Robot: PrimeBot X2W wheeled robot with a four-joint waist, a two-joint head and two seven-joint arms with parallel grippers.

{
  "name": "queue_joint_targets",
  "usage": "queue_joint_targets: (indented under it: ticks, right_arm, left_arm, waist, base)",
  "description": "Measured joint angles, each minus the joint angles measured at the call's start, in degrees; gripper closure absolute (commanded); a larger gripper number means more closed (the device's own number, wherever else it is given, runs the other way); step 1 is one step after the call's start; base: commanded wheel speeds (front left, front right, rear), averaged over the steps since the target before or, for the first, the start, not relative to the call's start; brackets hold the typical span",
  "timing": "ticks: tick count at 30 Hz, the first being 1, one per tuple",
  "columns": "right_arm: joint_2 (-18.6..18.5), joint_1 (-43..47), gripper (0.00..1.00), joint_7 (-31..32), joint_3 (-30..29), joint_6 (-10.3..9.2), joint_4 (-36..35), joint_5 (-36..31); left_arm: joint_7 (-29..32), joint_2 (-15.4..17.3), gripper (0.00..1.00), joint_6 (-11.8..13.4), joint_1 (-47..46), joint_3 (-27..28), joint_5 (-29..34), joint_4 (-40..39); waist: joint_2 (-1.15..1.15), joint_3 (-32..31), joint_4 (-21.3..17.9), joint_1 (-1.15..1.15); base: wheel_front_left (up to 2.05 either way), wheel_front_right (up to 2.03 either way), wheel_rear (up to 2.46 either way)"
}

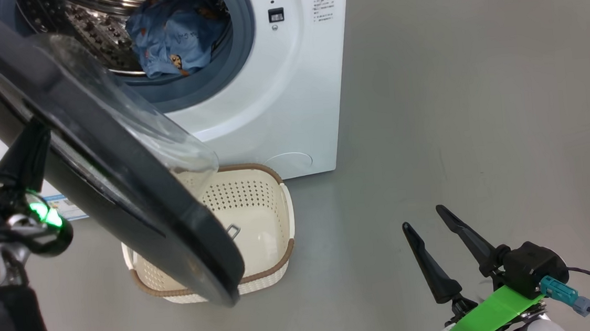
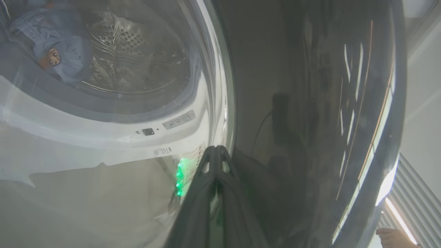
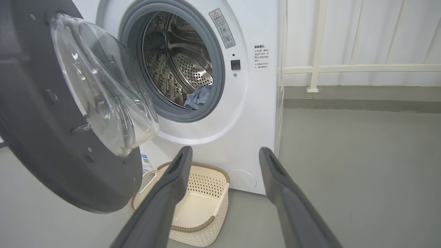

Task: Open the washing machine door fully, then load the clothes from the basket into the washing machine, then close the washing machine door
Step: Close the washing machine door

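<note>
**Washing machine door half swung, closing step in hand**

Left gripper [image 2: 216,153]: fingers pressed together, gripping nothing. Its tips sit at the outer face of the washing machine door [image 1: 147,224], where the glossy black ring meets the glass bowl. Contact looks likely but can't be confirmed.

The door stands swung out in front of the washing machine [image 1: 280,114], roughly halfway, not latched. Clothes [image 1: 174,38], light-blue with cartoon print, lie inside the machine's drum, close to the front lip. Basket [image 1: 250,198] sits on the floor at the machine's foot, under the door's free edge, with no garments in it.

Right gripper [image 1: 424,216]: jaws wide apart, empty, well off to the machine's right above the floor.

Judgement: loading looks done, so closing is the step in hand. The next move calls for a steady push on the door face toward the machine's opening until it latches. Fabric near the gasket could snag.
</note>
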Motion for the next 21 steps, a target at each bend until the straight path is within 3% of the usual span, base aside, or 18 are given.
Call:
queue_joint_targets:
  ticks: [11, 21]
  right_arm:
    - [0.0, -0.1, 0.0, 0.0, 0.0, 0.0, 0.0, 0.0]
    - [0.3, -0.5, 0.0, 0.0, -0.1, 0.0, 0.0, 0.0]
  left_arm:
    - [-6.0, -0.6, 1.0, -0.1, -1.3, -4.5, -0.5, 0.5]
    - [-15.5, -1.0, 1.0, -0.1, -2.7, -8.3, -1.5, -0.2]
  waist:
    - [0.0, 1.0, -1.0, 0.0]
    - [0.0, 2.6, -2.0, 0.0]
  base:
    - [0.0, 0.0, 0.0]
    - [0.0, 0.0, 0.0]
